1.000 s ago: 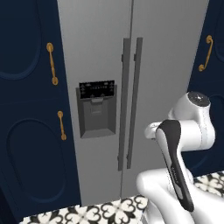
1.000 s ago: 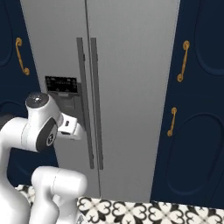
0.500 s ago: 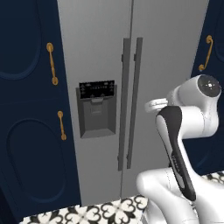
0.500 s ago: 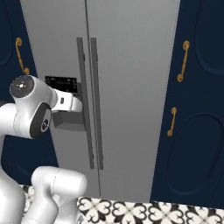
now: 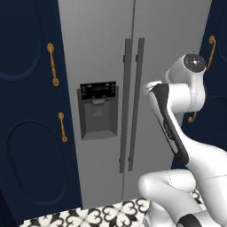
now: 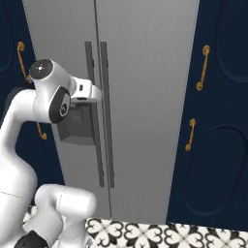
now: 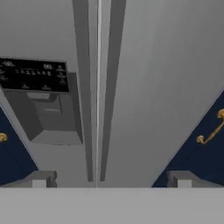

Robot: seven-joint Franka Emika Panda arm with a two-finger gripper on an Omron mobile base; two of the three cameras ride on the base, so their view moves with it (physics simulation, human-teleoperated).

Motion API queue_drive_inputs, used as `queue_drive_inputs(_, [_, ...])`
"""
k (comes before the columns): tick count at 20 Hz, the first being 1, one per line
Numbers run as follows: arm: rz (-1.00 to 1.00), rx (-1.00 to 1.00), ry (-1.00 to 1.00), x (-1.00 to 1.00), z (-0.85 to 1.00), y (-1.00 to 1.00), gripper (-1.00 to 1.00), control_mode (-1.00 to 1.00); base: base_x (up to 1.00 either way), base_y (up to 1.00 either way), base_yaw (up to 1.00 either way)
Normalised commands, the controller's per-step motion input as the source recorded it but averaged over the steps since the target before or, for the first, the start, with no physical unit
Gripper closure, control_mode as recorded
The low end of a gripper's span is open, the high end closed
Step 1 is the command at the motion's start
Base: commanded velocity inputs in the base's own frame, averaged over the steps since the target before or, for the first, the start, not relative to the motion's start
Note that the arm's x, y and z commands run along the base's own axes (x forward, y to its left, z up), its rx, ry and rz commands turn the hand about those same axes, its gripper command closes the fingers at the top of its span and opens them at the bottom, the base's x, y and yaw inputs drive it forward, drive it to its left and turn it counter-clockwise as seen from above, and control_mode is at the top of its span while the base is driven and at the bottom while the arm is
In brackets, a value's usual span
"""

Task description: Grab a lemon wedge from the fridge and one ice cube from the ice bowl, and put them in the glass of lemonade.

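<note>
The fridge [image 5: 173,48] [image 6: 145,72] [image 7: 153,65] stands straight ahead with both grey doors shut. Two dark vertical bar handles [image 5: 133,102] [image 6: 97,121] [image 7: 94,87] meet at its middle seam. A black-panelled dispenser recess [image 5: 98,111] [image 7: 39,100] sits in the left door. My gripper [image 6: 97,93] [image 7: 110,180] is raised at about dispenser height, just short of the handles and facing them. It is open with nothing between its fingertips [image 7: 39,179]. The lemon wedge, ice bowl and glass of lemonade are out of view.
Navy cabinets with gold handles [image 5: 53,64] [image 6: 201,68] flank the fridge on both sides. Black-and-white patterned floor tiles [image 5: 88,217] [image 6: 145,235] run along the fridge's foot. My white arm [image 5: 177,133] rises close in front of the right door.
The arm has lifted and reached forward. The hand has moved up and closer to the fridge handles. The jaws stayed open, and the fridge doors stayed shut.
</note>
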Motion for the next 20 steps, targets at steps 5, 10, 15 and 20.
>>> queue_drive_inputs(5, [0.0, 0.01, 0.02, 1.0, -0.57, -0.06, -1.0, -1.0, 0.0, 0.0, 0.0])
queue_drive_inputs(10, [0.0, 0.01, 0.0, 0.99, -0.33, 0.0, -1.0, -1.0, 0.0, 0.0, 0.0])
queue_drive_inputs(15, [0.0, 0.0, 0.01, 0.93, -0.08, 0.0, -1.0, -1.0, 0.0, 0.0, 0.0])
queue_drive_inputs(20, [0.0, 0.03, 0.0, 0.76, -0.16, -0.03, -1.0, -1.0, 0.0, 0.0, 0.0])
